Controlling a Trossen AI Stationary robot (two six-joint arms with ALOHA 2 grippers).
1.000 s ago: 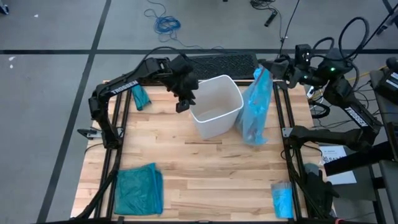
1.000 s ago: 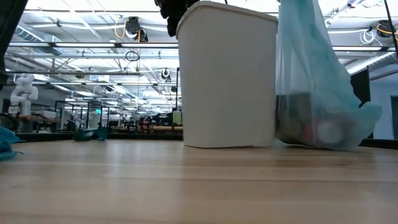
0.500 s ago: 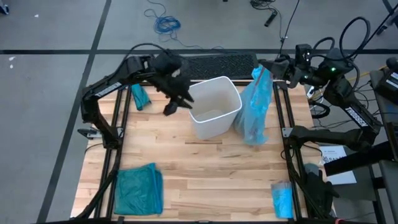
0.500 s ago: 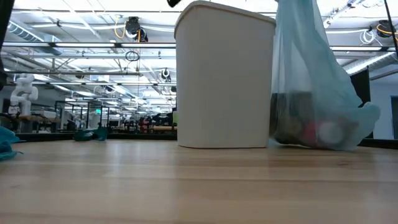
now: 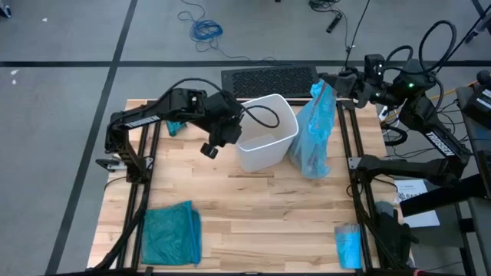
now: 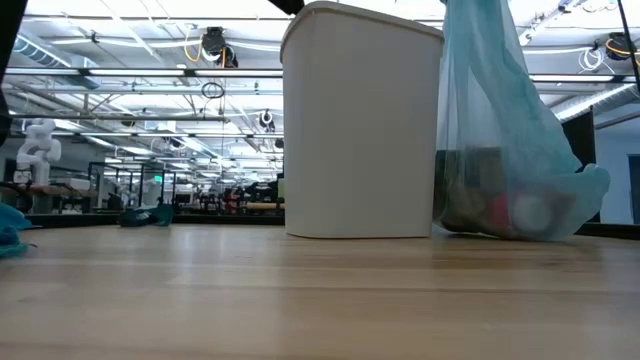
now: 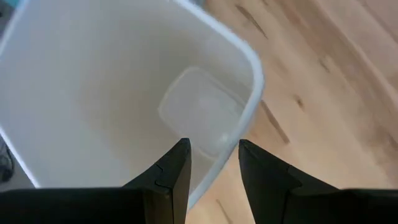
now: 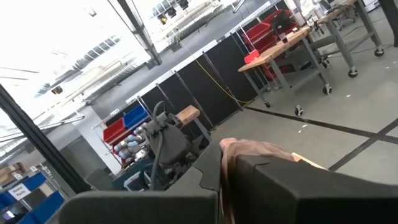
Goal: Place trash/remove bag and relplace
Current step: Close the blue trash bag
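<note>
The white bin [image 5: 266, 141] stands upright on the wooden table with no liner in it. My left gripper [image 5: 234, 132] hovers open just above the bin's left rim [image 7: 251, 93], looking down into the bare inside, with nothing between its fingers [image 7: 180, 168]. To the right of the bin, the pale blue bag [image 5: 314, 134] stands with its bottom on the table. Dark and red trash [image 6: 500, 210] shows through it. My right gripper [image 5: 334, 84] is shut at the bag's top, at the table's far right. My right gripper holds the bag by its gathered top [image 5: 317, 90], coming in roughly level from the table's right. The bag hangs down from the fingers, and its filled bottom [image 6: 510, 225] rests on the table against the bin. The fingers themselves hide the exact place of contact.
A darker teal-green bag [image 5: 170, 234] lies at the near left. A small blue packet [image 5: 347, 245] lies at the near right, and another teal piece [image 5: 173, 120] at the far left under my left arm. A black mat [image 5: 268, 78] sits at the far edge.
My left gripper has risen from beside the bin's left rim, almost leaving the low view. It has rolled about its own axis and swung a little toward the near edge. Its finger gap is unchanged. The right arm and the bag have kept still.
</note>
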